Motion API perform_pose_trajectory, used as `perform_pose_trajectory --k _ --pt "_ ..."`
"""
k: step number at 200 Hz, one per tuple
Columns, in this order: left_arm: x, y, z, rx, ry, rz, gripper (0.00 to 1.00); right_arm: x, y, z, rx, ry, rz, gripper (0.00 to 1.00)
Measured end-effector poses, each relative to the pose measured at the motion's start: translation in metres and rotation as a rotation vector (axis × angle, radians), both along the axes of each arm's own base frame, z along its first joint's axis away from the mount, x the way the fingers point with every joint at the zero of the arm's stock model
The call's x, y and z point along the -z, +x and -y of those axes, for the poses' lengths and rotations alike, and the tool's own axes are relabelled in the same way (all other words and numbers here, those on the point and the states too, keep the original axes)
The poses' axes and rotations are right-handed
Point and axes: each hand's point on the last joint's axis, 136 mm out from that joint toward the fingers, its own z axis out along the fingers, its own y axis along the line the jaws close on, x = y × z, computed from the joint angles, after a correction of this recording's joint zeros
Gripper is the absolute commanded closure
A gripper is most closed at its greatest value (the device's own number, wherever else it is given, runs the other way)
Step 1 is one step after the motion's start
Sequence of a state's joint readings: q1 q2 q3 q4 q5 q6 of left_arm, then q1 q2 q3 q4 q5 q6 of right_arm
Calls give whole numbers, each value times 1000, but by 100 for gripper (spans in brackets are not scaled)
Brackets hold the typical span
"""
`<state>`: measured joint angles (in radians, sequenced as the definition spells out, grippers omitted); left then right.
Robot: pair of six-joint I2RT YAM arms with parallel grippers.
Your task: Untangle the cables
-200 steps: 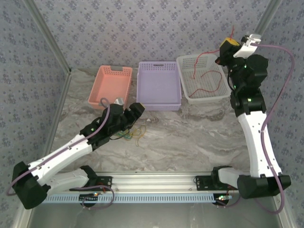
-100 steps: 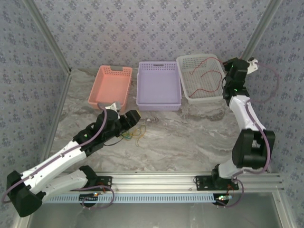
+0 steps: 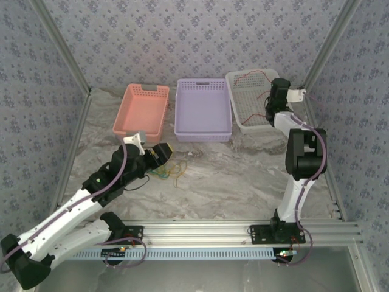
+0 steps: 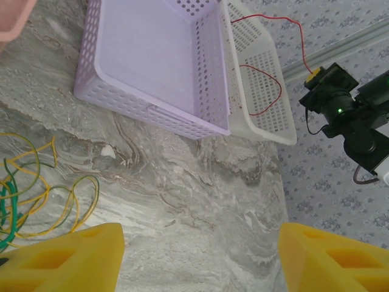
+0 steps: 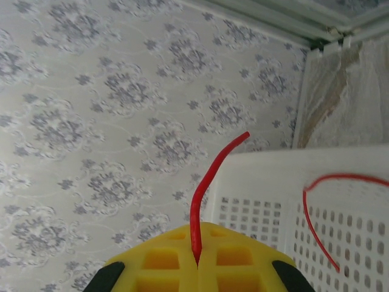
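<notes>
A tangle of yellow and green cables (image 3: 171, 171) lies on the marble table in front of the baskets. In the left wrist view those cables (image 4: 42, 201) sit left of my left gripper (image 4: 197, 261), which is open over bare table. At the top view's left, that left gripper (image 3: 161, 153) hovers just left of the tangle. My right gripper (image 5: 196, 263) is shut on the end of a red cable (image 5: 206, 182). That right gripper (image 3: 271, 98) hangs over the white basket (image 3: 243, 103), where the red cable (image 3: 258, 72) trails inside.
A pink basket (image 3: 141, 109) and a purple basket (image 3: 203, 112) stand left of the white one along the back. The purple basket (image 4: 152, 55) holds nothing. Patterned walls close in on three sides, and the right arm stands folded near the right wall.
My right gripper has come down and leftward from above the white basket's far corner, still holding the red cable. My left gripper drew back slightly toward the near left.
</notes>
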<state>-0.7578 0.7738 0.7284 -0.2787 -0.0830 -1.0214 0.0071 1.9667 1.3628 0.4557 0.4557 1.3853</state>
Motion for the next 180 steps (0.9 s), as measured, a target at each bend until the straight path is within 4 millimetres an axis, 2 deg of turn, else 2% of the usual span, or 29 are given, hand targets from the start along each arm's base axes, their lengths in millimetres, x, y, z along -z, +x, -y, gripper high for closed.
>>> perform_pose_trajectory --k 20,28,52,75,87,118,124,128,150,180 --pt "1 0 -3 -3 9 1 32 12 -1 -5 -1 16 -28 59" --pt "1 0 -3 -2 12 1 32 16 -2 -6 -3 18 -37 49" --pt "1 -1 -2 6 12 -1 32 36 -9 -9 -29 35 -124 38" --pt "-2 -2 -1 8 7 1 32 46 -31 -11 -52 26 -219 29" --pt "-2 -2 -1 11 4 1 32 38 -42 -11 -59 16 -241 23" --pt "0 -3 -2 7 1 -10 30 -9 -63 -14 -99 0 -226 16" --pt "1 -3 -2 5 5 -15 30 -16 -66 -15 -109 4 -222 5" --pt "3 -3 -3 1 9 -22 30 -21 -68 -15 -118 1 -223 2" --pt "14 -4 -5 -10 36 -62 30 -38 -80 -14 -148 5 -247 1" --pt "27 -5 -6 -16 67 -107 29 -47 -94 -16 -194 -32 -318 7"
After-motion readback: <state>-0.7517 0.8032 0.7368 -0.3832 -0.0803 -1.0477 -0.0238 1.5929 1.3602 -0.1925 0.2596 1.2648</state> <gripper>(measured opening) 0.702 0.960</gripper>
